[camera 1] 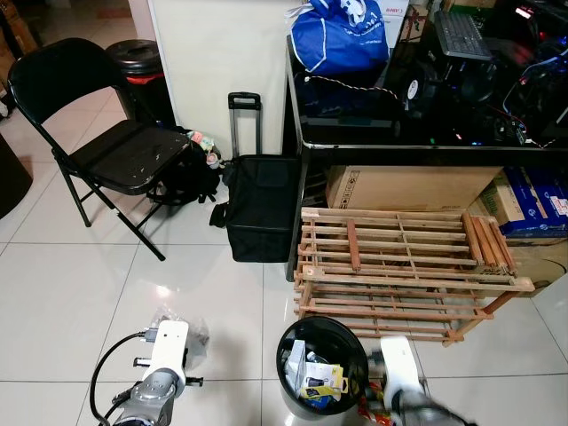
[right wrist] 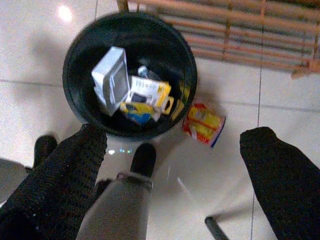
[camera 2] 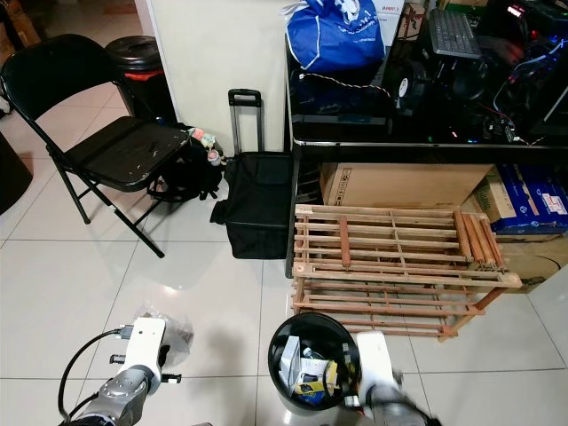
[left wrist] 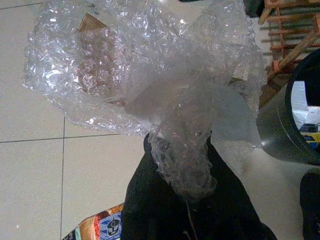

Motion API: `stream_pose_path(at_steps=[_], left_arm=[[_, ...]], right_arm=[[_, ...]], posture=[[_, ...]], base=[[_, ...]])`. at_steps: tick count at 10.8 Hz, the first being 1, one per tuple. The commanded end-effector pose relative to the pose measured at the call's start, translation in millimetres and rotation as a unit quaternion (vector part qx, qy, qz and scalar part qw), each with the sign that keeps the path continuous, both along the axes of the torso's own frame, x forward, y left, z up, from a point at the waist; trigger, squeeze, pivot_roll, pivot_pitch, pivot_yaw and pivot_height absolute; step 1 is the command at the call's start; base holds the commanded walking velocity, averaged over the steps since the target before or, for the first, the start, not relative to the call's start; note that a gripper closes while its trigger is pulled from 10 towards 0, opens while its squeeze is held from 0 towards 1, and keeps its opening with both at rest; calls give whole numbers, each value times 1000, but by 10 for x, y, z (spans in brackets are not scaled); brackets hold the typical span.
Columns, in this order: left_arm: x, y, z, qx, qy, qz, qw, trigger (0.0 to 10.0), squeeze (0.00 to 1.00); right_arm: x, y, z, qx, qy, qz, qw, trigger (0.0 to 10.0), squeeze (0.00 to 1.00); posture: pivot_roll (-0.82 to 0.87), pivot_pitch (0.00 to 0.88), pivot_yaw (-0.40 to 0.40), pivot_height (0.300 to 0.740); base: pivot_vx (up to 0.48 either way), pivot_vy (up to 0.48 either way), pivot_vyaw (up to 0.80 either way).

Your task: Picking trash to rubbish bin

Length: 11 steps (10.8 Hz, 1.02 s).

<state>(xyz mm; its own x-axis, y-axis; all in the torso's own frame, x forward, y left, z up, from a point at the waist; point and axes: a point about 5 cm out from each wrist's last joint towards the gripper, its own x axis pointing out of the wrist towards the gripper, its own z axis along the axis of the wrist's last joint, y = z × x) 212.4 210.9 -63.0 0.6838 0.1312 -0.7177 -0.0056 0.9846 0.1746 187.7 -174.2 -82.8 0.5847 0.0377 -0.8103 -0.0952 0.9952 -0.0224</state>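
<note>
A crumpled sheet of clear bubble wrap (left wrist: pixel 150 75) fills most of the left wrist view, and my left gripper (left wrist: pixel 181 155) is shut on its bunched lower end. From the head, the bubble wrap (camera 1: pixel 177 321) lies low over the white floor tiles, left of the bin, just ahead of my left arm (camera 1: pixel 164 364). The round black rubbish bin (camera 1: pixel 281 364) holds several boxes and packets. My right gripper (right wrist: pixel 175 134) hangs open above the floor at the bin's (right wrist: pixel 165 40) right side, holding nothing. A red and yellow packet (right wrist: pixel 204 122) lies on the tiles against the bin.
A wooden slatted rack (camera 1: pixel 399 266) stands just behind the bin, in front of a black desk (camera 1: pixel 399 142) with a cardboard box (camera 1: pixel 408 186). A black trolley bag (camera 1: pixel 259 204) and a black folding chair (camera 1: pixel 106 151) stand at the back left. Another colourful packet (left wrist: pixel 97 227) lies under my left gripper.
</note>
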Motion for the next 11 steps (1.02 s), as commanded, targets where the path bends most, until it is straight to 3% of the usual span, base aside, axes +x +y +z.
stream_pose_path(at_steps=[1, 5, 11], left_arm=[[-25, 10, -13, 0, 4, 1, 1000, 10000, 0], [-74, -3, -42, 0, 10, -2, 1000, 10000, 0], [-84, -20, -51, 0, 11, -4, 1000, 10000, 0]], right_arm=[[-13, -7, -8, -4, 5, -1, 1000, 10000, 0], [-164, -12, -77, 2, 26, -15, 1000, 10000, 0], [-139, 46, -73, 6, 27, -4, 1000, 10000, 0]], posture=[[61, 25, -22, 740], [56, 26, -25, 740], [61, 18, -27, 740]], base=[[0, 0, 0], [0, 0, -114], [0, 0, -800]])
